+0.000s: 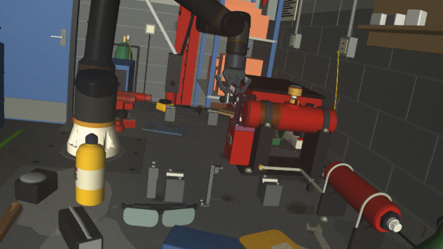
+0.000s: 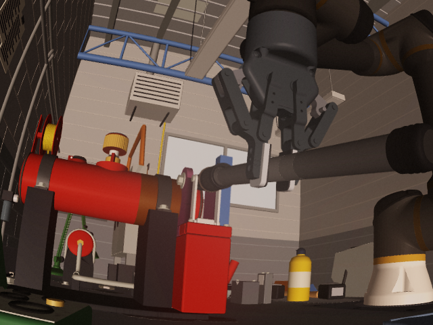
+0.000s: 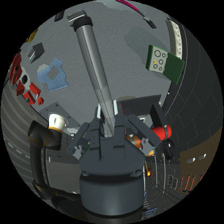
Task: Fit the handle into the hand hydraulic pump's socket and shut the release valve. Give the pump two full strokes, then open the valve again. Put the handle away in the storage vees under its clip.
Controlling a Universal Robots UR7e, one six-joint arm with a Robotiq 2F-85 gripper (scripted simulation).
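Note:
The hand hydraulic pump sits on black stands on the right of the bench, a red cylinder lying on its side. A gold release valve knob stands on top of it. The pump's purple socket lever is at the cylinder's near end, above a red block. My gripper is closed on the dark grey handle, fingers on either side of it near its socket end. The handle lies nearly level, tip at the socket. The storage vees stand at the bench front.
A yellow bottle stands front left by my base. Safety glasses, a second red cylinder, a black box and a blue pad lie around. A green panel lies right of the handle.

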